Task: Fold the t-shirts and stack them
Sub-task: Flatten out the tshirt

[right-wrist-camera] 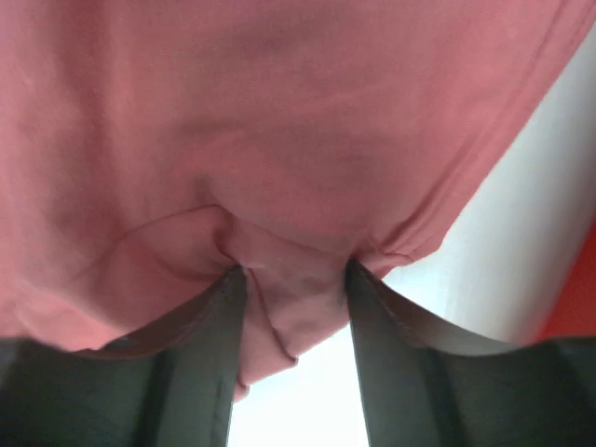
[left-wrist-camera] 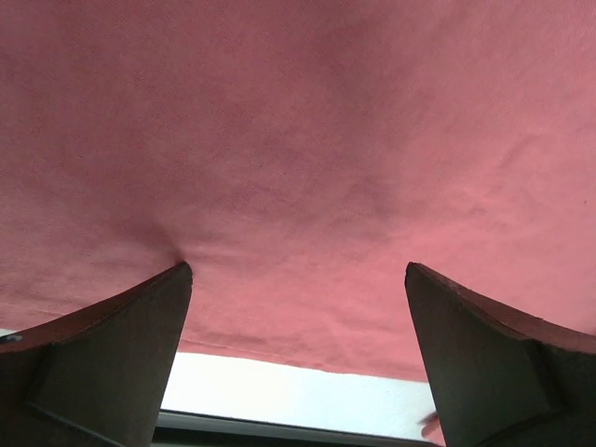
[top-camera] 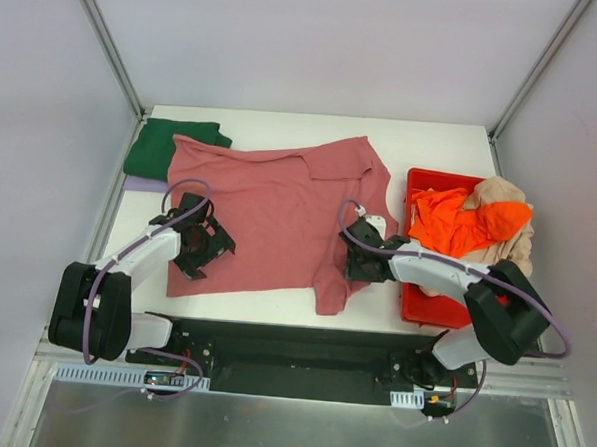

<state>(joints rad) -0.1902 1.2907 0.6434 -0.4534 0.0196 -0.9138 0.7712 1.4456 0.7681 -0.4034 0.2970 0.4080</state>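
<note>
The dusty rose-red t-shirt (top-camera: 269, 212) lies spread on the white table (top-camera: 283, 128), with its right sleeve hanging towards the front edge. My left gripper (top-camera: 202, 244) is open wide, its fingertips pressing on the shirt's lower left part just above the hem (left-wrist-camera: 298, 270). My right gripper (top-camera: 355, 257) is closed in on a bunched fold of the shirt's right side near the sleeve (right-wrist-camera: 291, 270). A dark green t-shirt (top-camera: 168, 142) lies folded at the back left on a pale lilac one (top-camera: 140, 184). An orange t-shirt (top-camera: 469, 222) and a beige one (top-camera: 505, 194) are heaped in the red bin (top-camera: 421, 180).
The red plastic bin stands at the table's right edge, close to my right arm. Metal frame posts rise at the back corners. The black arm-base rail (top-camera: 292, 343) runs along the front edge.
</note>
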